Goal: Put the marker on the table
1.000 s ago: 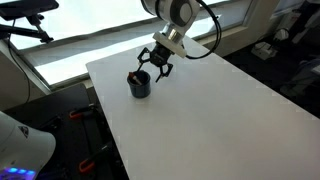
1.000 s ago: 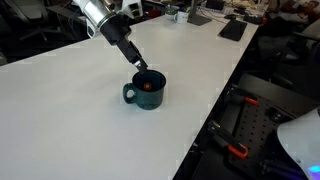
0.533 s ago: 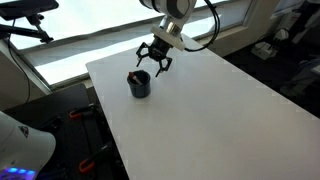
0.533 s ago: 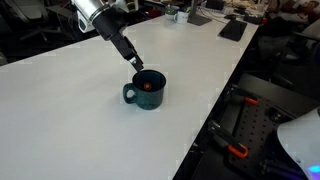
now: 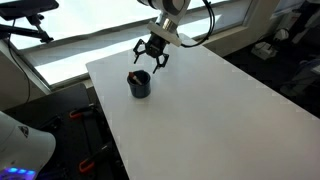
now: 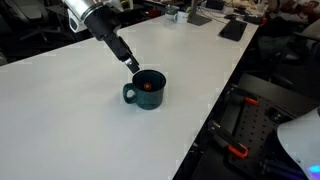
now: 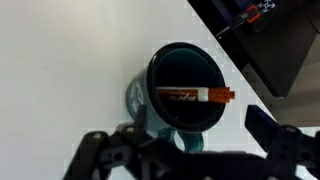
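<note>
Closest to the wrist camera, the gripper (image 7: 175, 137) is seen with its jaws spread wide. Nothing is pinched between them. Just beyond the fingertips (image 7: 100, 150), a dark teal cup (image 7: 185, 65) is caught from above. The marker (image 7: 195, 96) is found lying inside that cup, an orange-red barrel with an orange end, stretched across the opening. The cup is carried by the white table (image 7: 70, 60), close to its edge, and dark floor (image 7: 270, 50) is glimpsed past that edge.

In both exterior views the gripper (image 5: 152, 58) (image 6: 133, 66) is held just above the cup (image 5: 139, 85) (image 6: 148, 97), slightly off to its side, and no contact with it can be made out. A spot of orange from the marker (image 6: 148, 86) is picked out inside the cup in an exterior view. The table (image 5: 220, 110) (image 6: 60, 110) is shown stretching well away from the cup.
</note>
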Motion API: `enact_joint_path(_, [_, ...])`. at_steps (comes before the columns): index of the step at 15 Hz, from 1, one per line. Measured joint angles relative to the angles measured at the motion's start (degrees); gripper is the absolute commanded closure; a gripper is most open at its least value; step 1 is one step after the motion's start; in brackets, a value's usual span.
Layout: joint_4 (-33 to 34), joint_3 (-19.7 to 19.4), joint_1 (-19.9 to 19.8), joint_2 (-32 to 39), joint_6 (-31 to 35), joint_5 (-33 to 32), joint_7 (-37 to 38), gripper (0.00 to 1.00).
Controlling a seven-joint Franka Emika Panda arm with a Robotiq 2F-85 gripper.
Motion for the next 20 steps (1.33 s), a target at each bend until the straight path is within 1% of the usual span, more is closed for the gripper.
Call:
enact_joint_path(4, [0.0, 0.1, 1.0, 0.3, 0.0, 0.0, 0.0, 0.00])
enact_joint_path(8, [-0.4, 0.0, 0.8, 0.1, 0.3, 0.0, 0.0, 0.00])
enact_joint_path(10, [-2.1, -0.1, 0.4, -1.2, 2.0, 0.0, 0.0, 0.00])
enact_joint_path(13, [-6.8, -0.1, 0.0, -4.7, 5.9, 0.0, 0.0, 0.00])
enact_joint_path(15, [-9.5, -0.1, 0.0, -6.5, 7.3, 0.0, 0.0, 0.00])
enact_joint_path(20, [-10.4, -0.1, 0.0, -7.2, 7.7, 0.0, 0.0, 0.00])
